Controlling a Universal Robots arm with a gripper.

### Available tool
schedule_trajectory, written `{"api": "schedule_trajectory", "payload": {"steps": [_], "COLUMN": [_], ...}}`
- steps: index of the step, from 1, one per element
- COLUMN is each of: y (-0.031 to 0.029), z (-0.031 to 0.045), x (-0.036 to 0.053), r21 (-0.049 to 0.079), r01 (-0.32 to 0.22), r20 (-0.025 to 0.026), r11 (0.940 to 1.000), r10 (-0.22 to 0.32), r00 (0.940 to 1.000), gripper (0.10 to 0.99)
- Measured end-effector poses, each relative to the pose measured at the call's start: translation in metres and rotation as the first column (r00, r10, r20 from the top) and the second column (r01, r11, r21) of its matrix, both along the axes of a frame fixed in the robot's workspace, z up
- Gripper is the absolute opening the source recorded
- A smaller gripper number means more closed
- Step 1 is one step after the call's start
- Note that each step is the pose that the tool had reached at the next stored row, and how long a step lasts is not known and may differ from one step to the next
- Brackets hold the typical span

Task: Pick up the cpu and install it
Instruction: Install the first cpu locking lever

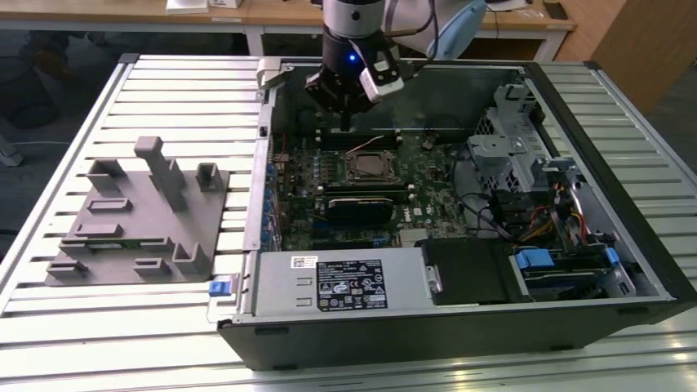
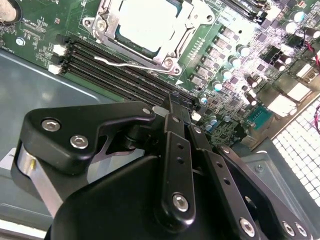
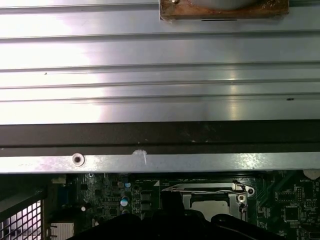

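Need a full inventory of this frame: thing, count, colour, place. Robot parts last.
computer case: 1, black, lying open on the table, motherboard up
motherboard: 1, green, on the case floor
cpu: 1, pale silver top, seated in the socket frame on the motherboard
socket frame: 1, black with a metal bracket, mid motherboard
memory slots: a row, black, beside the socket
power supply: 1, grey with a label, at the case's near edge
fixture: 1, grey, on the table at the exterior view's left of the case
table: 1, ribbed silver metal
arm: 1, white and grey, above the case's far side
gripper: 1, black, hanging over the motherboard beyond the socket, holding nothing
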State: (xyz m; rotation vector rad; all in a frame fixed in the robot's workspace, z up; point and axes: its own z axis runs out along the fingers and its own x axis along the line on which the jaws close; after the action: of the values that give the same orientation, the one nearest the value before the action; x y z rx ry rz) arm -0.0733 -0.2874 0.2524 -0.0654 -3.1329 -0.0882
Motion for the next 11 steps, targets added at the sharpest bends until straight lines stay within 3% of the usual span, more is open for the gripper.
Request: {"api": "schedule_trajectory", "payload": {"steps": [11], "y": [0.0], "z": [-0.0022], "x": [0.0003], "r21": [0.0], "r01": [0.0], "r20": [0.0], "r11": [1.0], "r10": [0.0], "r00": [1.0], "gripper": [0.106]}}
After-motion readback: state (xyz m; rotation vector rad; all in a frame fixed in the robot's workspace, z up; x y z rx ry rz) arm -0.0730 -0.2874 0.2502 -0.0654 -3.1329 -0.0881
